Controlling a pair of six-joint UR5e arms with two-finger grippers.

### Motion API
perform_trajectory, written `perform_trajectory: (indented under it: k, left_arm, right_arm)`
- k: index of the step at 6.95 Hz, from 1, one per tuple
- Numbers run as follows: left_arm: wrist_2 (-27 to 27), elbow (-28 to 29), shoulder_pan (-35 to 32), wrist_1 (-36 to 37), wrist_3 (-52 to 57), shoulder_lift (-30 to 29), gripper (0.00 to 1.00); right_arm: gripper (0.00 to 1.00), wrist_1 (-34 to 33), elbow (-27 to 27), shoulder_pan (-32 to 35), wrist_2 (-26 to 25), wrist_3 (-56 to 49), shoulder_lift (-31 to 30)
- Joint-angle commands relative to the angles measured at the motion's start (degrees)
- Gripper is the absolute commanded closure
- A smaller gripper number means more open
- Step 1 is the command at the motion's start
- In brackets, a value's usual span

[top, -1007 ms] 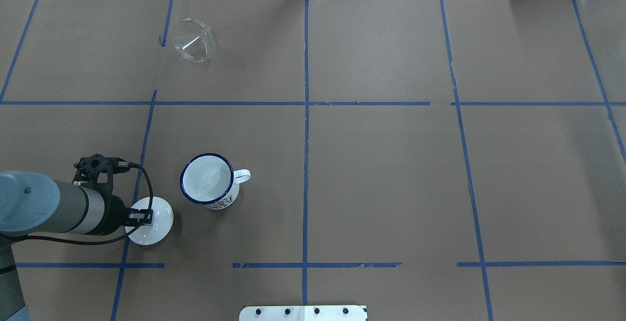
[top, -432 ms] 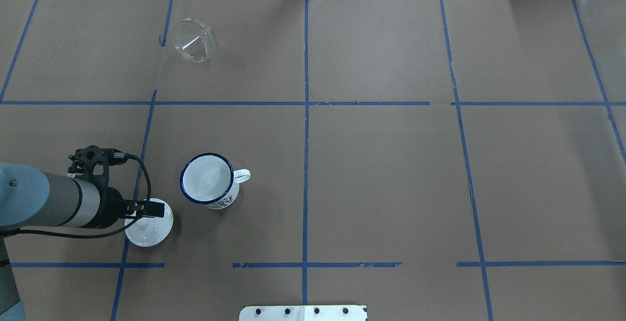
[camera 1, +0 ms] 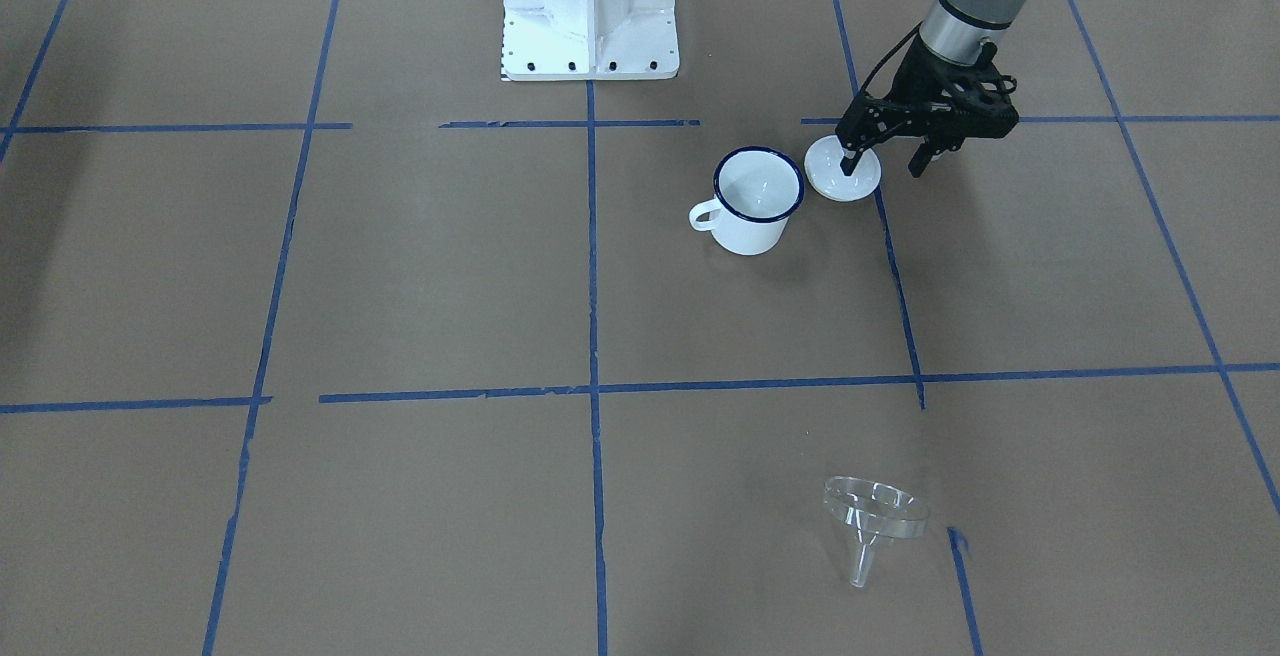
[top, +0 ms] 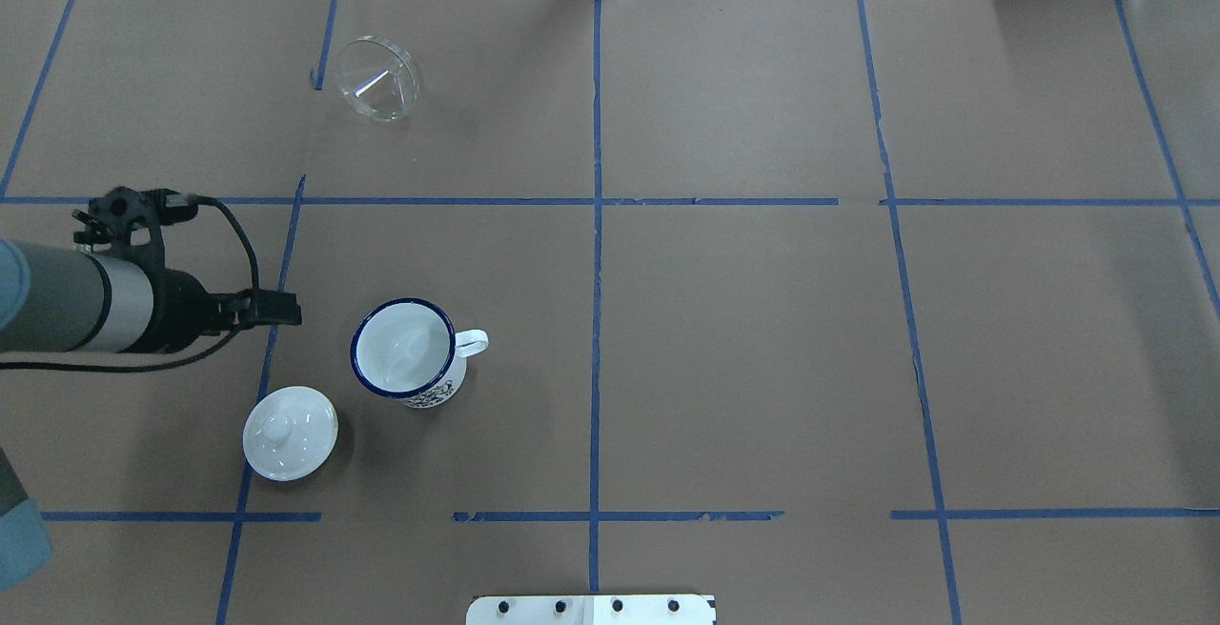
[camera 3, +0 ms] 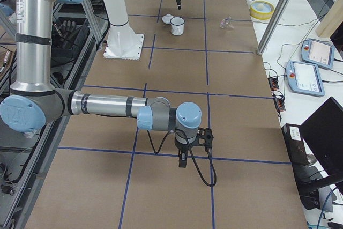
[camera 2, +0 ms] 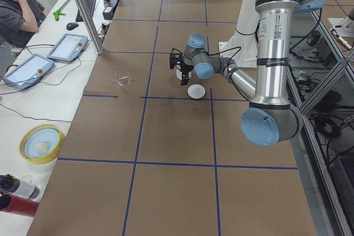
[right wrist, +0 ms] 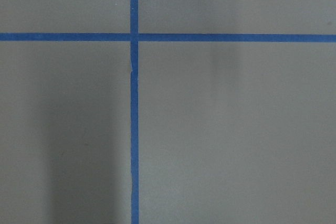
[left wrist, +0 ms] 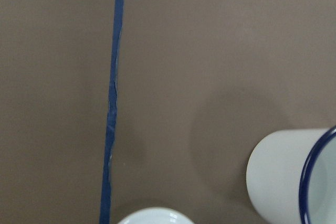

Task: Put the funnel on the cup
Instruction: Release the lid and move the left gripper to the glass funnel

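Note:
The clear funnel lies tilted on the table at the far left, its spout showing in the front view. The white cup with a dark blue rim stands upright at the near left, handle to the right; it also shows in the front view and the left wrist view. My left gripper is open and empty in the air, left of the cup and well short of the funnel; the front view shows its fingers spread. My right gripper shows in the right side view, open in the air.
A white domed lid with a knob lies on the table just near-left of the cup, also in the front view. Blue tape lines grid the brown paper. The white robot base plate is at the near edge.
My left gripper has left the white lid and moved up and toward the far side. The lid stays where it was. Cup and funnel have not moved.

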Motion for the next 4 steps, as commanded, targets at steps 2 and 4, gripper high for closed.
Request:
perform_trajectory:
  k: [2,4]
  left_arm:
    - [2.4,9.2,-6.5,-1.6,-24.3,-14.1,0.00]
    - [10.1,27.5,-6.1,-14.8,-39.1,-23.9,0.00]
  right_arm:
    - [0.00,0.0,0.1,0.0,0.0,0.0,0.0]
    - [0.00,0.0,0.1,0.0,0.0,0.0,0.0]
